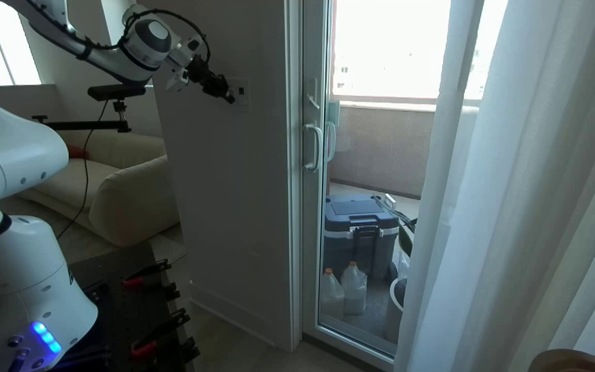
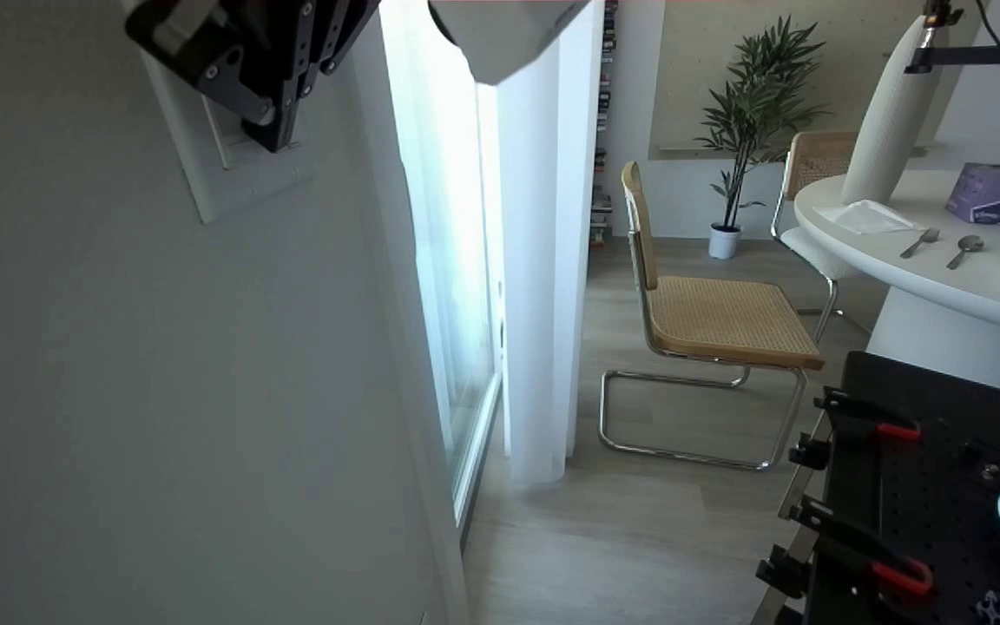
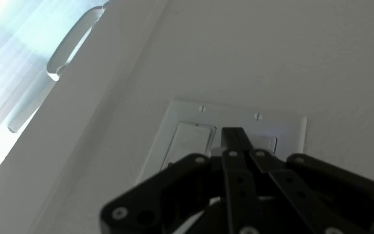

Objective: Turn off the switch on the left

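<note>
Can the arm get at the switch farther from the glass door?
Probably yes: the end effector is shut, its tips partly hiding that switch in the wrist view, with nothing visible between them; contact is unclear.

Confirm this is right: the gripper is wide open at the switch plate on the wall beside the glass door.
The gripper is shut, not wide open: the wrist view shows its jaws together. The rest is right: it is at the switch plate on the wall beside the glass door.
</note>
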You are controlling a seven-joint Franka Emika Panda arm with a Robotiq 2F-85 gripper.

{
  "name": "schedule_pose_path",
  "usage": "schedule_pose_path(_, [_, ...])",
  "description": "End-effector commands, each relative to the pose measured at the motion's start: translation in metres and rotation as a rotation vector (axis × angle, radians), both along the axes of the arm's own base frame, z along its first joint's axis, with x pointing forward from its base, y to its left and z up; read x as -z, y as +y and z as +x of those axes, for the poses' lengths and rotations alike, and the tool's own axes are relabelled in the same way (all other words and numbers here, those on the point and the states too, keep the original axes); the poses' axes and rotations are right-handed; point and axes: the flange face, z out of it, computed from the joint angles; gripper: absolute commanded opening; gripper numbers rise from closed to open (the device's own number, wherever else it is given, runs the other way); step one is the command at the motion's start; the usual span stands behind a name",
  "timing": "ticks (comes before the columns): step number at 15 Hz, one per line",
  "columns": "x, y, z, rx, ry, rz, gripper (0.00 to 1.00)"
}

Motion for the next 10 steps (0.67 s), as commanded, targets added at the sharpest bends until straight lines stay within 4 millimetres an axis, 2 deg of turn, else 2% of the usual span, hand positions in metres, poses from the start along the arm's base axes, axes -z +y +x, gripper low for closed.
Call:
schedule_pose_path(1, [0.0001, -0.0169, 0.0207, -0.008, 0.074, -0.02, 0.0])
schedule_pose_path(10, [-0.0013, -0.0165, 0.0292, -0.019, 0.17, -0.005, 0.0])
